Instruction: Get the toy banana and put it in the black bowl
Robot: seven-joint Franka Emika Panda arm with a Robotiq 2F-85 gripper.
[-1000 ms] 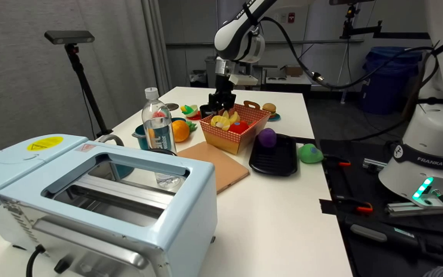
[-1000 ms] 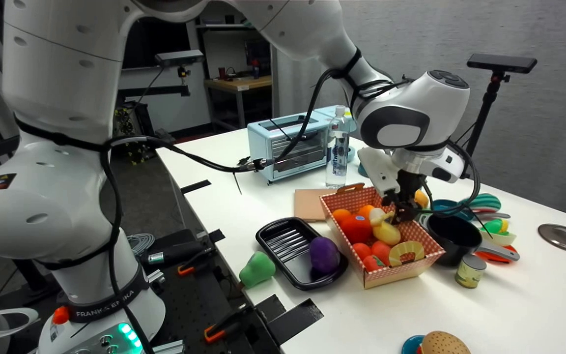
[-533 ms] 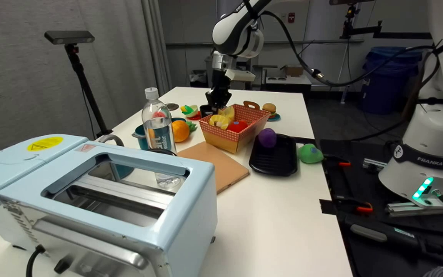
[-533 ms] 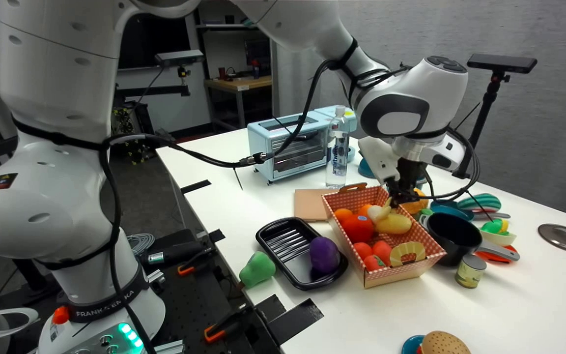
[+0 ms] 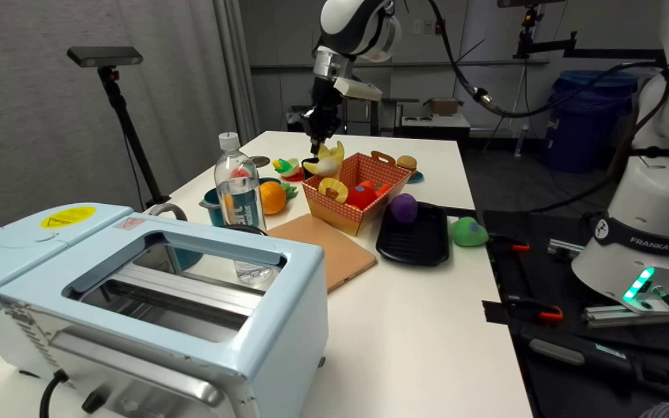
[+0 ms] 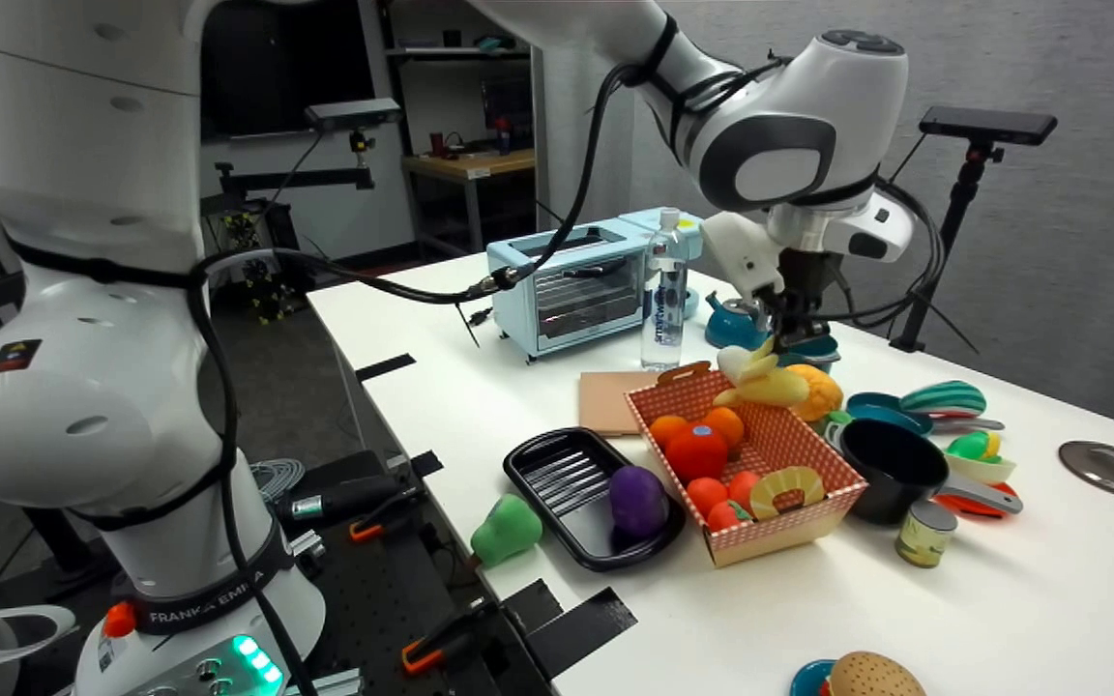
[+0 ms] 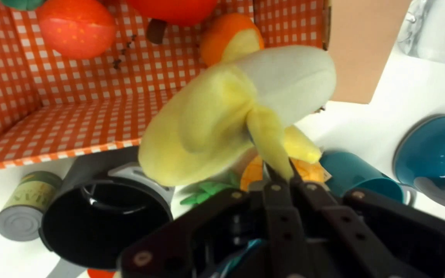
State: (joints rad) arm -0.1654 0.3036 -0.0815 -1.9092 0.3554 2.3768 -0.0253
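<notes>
The toy banana (image 7: 195,135), yellow with a pale peeled end, hangs at the rim of the red-checked crate (image 6: 779,536), over its far side. My gripper (image 7: 282,170) is shut on one of its peel flaps, and the fingertips are partly hidden behind that flap. In both exterior views the gripper (image 6: 794,338) is just above the banana (image 6: 775,389). Beside the crate stands a round black pot (image 7: 102,227) with a grey handle. It is the only round black vessel I see; whether it is the task's black bowl I cannot tell.
Toy fruit, including a tomato (image 6: 697,451) and a pineapple ring (image 6: 787,491), fills the crate. A black ridged tray (image 6: 557,464) holds a purple toy. A can (image 6: 926,534) stands close to the pot. Near the gripper are an orange toy (image 6: 818,391) and a bottle (image 6: 663,300).
The jaws have closed on the banana's peel flap. Gripper and banana have risen together, from inside the crate up to its rim, toward the far side. The crate has shifted slightly.
</notes>
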